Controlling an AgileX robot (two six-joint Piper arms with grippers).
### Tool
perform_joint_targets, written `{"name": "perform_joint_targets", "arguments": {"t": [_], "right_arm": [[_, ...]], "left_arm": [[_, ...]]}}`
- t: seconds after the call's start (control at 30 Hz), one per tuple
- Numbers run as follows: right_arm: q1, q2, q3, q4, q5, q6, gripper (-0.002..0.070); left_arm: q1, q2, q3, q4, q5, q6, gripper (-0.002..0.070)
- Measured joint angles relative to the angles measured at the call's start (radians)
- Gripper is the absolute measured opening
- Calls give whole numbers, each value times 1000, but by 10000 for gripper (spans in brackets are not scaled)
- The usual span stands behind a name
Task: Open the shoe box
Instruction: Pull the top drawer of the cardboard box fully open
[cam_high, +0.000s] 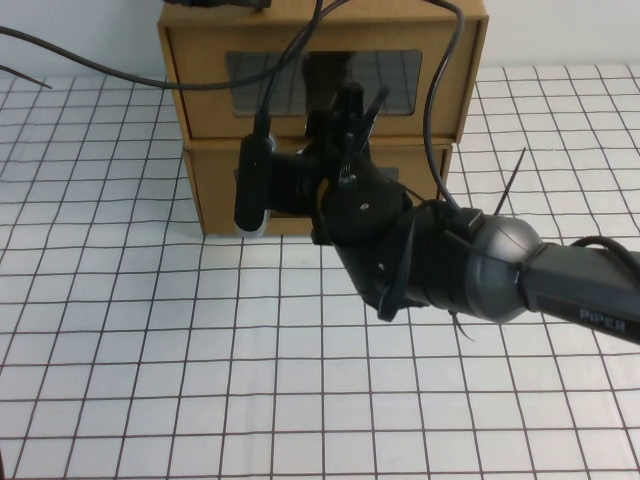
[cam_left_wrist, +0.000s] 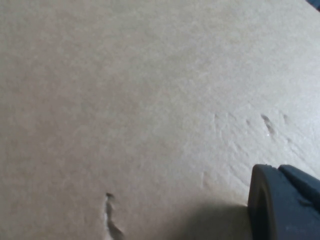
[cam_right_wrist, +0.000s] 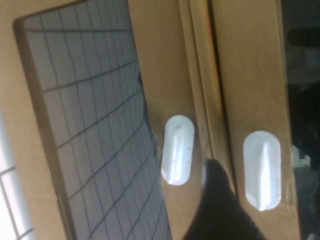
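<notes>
Two stacked boxes (cam_high: 200, 90) sit far back on the bench (cam_high: 100, 350); your right claw (cam_high: 358, 100) hangs open before their white tabs (cam_right_wrist: 177, 150). Left claw (cam_left_wrist: 282, 202) sits close against cardboard (cam_left_wrist: 125, 100), and you can't tell its state. Next, pinch a tab and pull straight.

- A plain brown cardboard surface (cam_left_wrist: 140, 100) fills the view.
- Small dents (cam_left_wrist: 267, 124) and a short tear (cam_left_wrist: 111, 220) mark it.
- The left pincer (cam_left_wrist: 285, 205) shows two dark tips, close over the cardboard.

- Upper box (cam_high: 195, 115): brown cardboard, shut, with a dark window (cam_high: 400, 80) in front, stacked squarely on the lower one.
- Lower box (cam_high: 212, 190): same cardboard, shut, upright.
- A white oval tab (cam_right_wrist: 177, 150) sat on each front, near the seam.
</notes>
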Motion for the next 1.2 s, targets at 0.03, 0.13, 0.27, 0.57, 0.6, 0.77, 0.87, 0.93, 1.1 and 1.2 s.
{"name": "perform_joint_targets", "arguments": {"t": [0.03,0.13,0.27,0.57,0.6,0.77,0.87,0.93,1.1,1.2], "right_arm": [[-5,0,0,0,-6,0,361],[-25,1,0,0,-25,0,361],[-41,2,0,0,-38,0,359],[-43,2,0,-2,-111,0,288],[-43,2,0,-2,-113,0,287],[-43,33,-33,-5,-113,0,284],[-43,48,-56,-5,-109,0,284],[-43,52,-61,-5,-108,0,284],[-55,52,-61,-5,-116,0,279],[-61,52,-61,-5,-128,0,270]], "left_arm": [[0,0,0,0,0,0,-5],[0,0,0,0,0,0,-5],[0,0,0,0,0,0,-5],[0,0,0,0,0,0,-5],[0,0,0,0,0,0,-5],[0,0,0,0,0,0,-5],[0,0,0,0,0,0,-5],[0,0,0,0,0,0,-5],[0,0,0,-2,0,0,-5],[0,0,0,-2,0,0,-5]]}}
